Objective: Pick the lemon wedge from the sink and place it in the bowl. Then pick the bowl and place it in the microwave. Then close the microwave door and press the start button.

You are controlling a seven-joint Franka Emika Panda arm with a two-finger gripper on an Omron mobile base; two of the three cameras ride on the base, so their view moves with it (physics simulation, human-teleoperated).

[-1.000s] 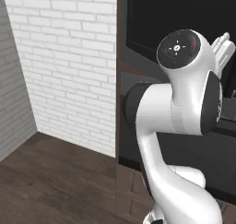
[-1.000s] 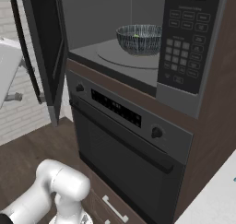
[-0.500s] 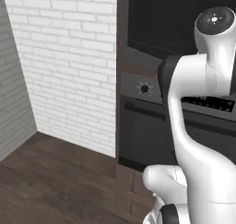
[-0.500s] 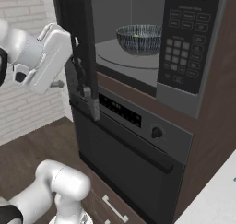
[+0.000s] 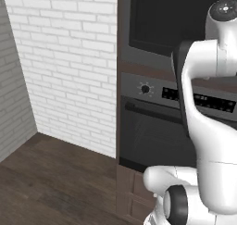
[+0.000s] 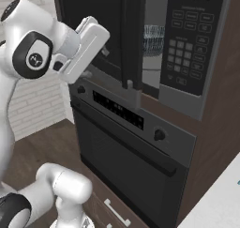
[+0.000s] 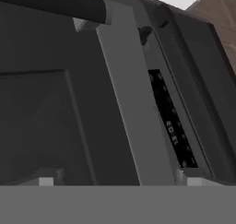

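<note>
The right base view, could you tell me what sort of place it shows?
A rendered home kitchen, most likely: a built-in microwave stacked over an oven, a brick wall and wood floor.

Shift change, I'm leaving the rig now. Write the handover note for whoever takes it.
Pincer: open, holding nothing, hand pressed up against the outer face of the microwave door.
Bowl: inside the microwave, seen through the gap; whether the lemon wedge is in it cannot be told.
Done: bowl placed in the microwave.
In progress: door partly swung toward closed, not latched.
Left: push the door fully shut, then press the start button on the keypad.
</note>
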